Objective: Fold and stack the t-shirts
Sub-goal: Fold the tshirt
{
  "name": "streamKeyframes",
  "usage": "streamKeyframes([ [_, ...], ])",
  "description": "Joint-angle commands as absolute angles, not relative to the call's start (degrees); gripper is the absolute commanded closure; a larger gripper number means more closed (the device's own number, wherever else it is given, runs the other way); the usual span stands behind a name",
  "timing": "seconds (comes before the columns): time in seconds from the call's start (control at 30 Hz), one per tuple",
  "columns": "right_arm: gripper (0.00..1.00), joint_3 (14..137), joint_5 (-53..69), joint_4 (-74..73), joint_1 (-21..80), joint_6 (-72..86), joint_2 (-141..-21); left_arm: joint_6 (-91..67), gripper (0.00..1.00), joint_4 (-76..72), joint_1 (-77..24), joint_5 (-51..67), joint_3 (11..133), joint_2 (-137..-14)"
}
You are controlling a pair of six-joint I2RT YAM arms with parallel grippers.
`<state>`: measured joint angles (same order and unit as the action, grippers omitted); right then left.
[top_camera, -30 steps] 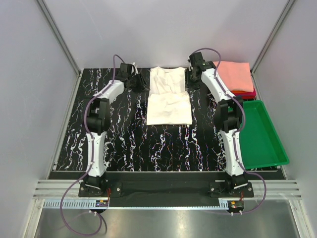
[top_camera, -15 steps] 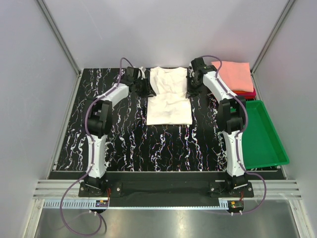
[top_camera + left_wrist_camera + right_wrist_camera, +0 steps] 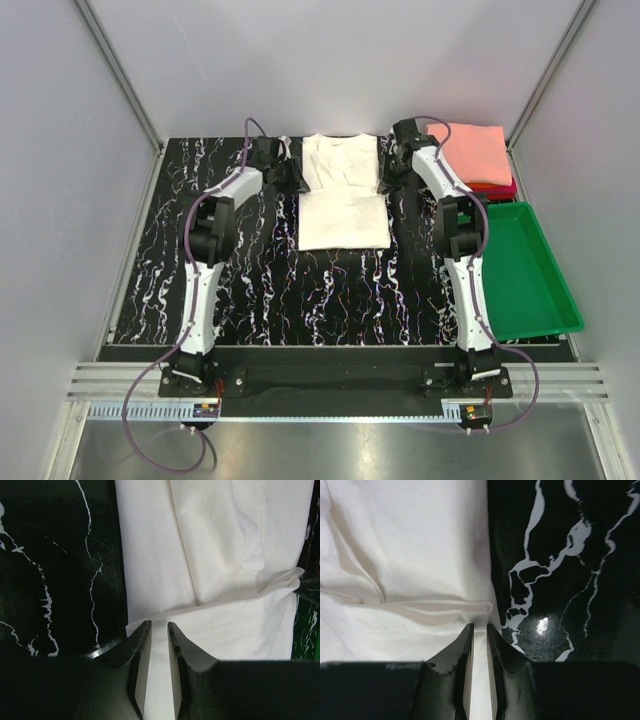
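One left gripper (image 3: 159, 625), nearly closed, sat at the left edge of one cream-white t-shirt (image 3: 343, 205), part-folded at the table's (image 3: 250, 280) far middle, right gripper (image 3: 480, 626) likewise at its right edge, grip unclear for both, salmon-pink t-shirt (image 3: 478, 152) lay on red t-shirt (image 3: 497, 186), just beyond one green tray (image 3: 525, 270)

Soft, matt cloth of the white t-shirt (image 3: 343, 205); my fingers (image 3: 131, 652), smooth dark plastic; glossy marbled table (image 3: 250, 290); shiny green plastic tray (image 3: 530, 280), right.
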<state>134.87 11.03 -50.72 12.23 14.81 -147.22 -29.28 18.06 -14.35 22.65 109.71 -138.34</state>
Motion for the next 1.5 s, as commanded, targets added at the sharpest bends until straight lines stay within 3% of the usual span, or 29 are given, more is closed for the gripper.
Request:
streamKeyframes([
  [0.0,0.77,137.81,9.31,-50.27,10.99,15.47,-148.01,-27.51,0.74,19.16,-13.89,18.63,112.06,-138.78],
  [0.1,0.75,137.98,11.76,-50.18,11.07,15.91,-145.9,-27.77,0.74,19.16,-13.8,19.42,112.15,-137.11],
  [0.17,0.67,138.08,12.91,-50.19,10.99,16.35,-143.63,-28.12,0.74,19.42,-13.62,21.0,112.85,-135.27],
  [0.3,0.61,134.75,15.37,-50.8,10.99,16.96,-137.91,-27.95,0.66,19.6,-13.36,23.02,112.06,-129.39],
  [0.37,0.59,131.59,16.34,-51.15,11.16,17.66,-133.61,-27.51,0.57,19.77,-13.01,24.69,110.14,-125.08],
  [0.53,0.54,113.58,15.29,-49.66,12.39,18.37,-124.11,-27.07,0.52,22.93,-12.39,27.33,101.36,-115.43],
  [0.7,0.46,96.02,15.12,-45.01,12.57,19.51,-115.15,-26.98,0.51,21.98,-13.01,26.9,82.38,-108.12],
  [0.93,0.46,84.82,16.61,-40.87,12.57,20.92,-111.19,-27.51,0.49,14.25,-14.76,28.91,65.06,-103.36],
  [1.47,0.51,70.06,10.99,-28.31,12.66,25.66,-108.37,-31.11,0.52,8.44,-17.67,25.76,58.45,-104.41],
])
